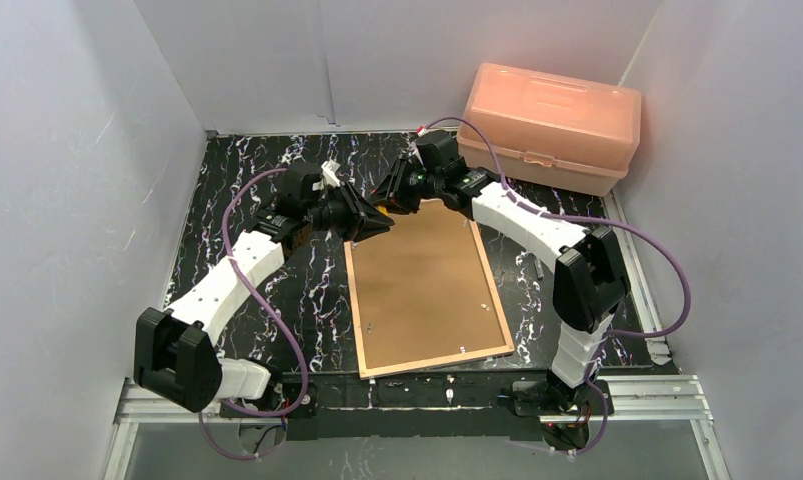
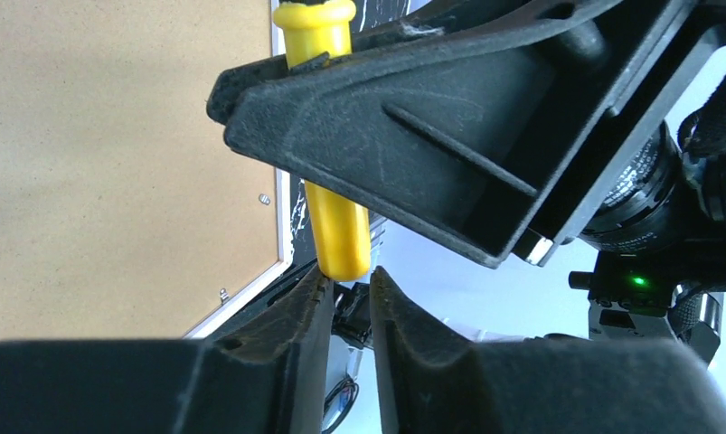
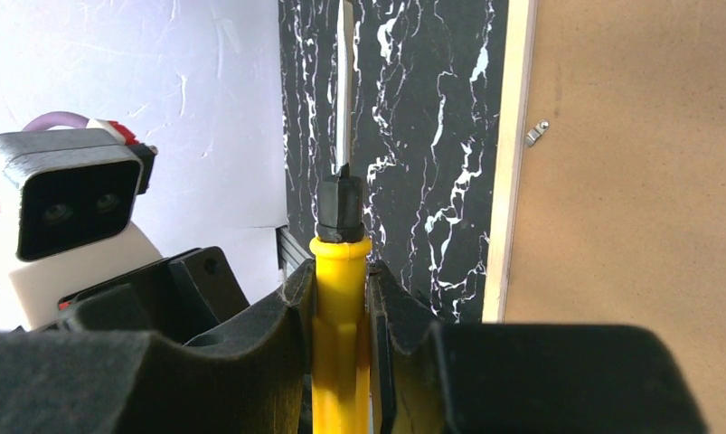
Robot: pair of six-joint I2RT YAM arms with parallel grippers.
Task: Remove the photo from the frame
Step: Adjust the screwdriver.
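Note:
The frame [image 1: 355, 300] lies face down on the black marble table, with its plain brown backing board [image 1: 427, 285] up. The photo is hidden under the board. My right gripper [image 3: 341, 271] is shut on the yellow handle of a screwdriver [image 3: 339, 307], whose blade [image 3: 344, 90] points out over the table beside the frame's wood edge [image 3: 508, 163]. My left gripper [image 2: 348, 276] is narrowly open, with its fingertips at the butt end of the yellow handle [image 2: 336, 226]. Both grippers meet above the frame's far left corner, left [image 1: 382, 225] and right [image 1: 389, 192].
A pink plastic box [image 1: 552, 125] stands at the back right by the wall. Small metal clips [image 3: 537, 132] [image 2: 264, 199] hold the board along the frame's edges. White walls close in the table on three sides.

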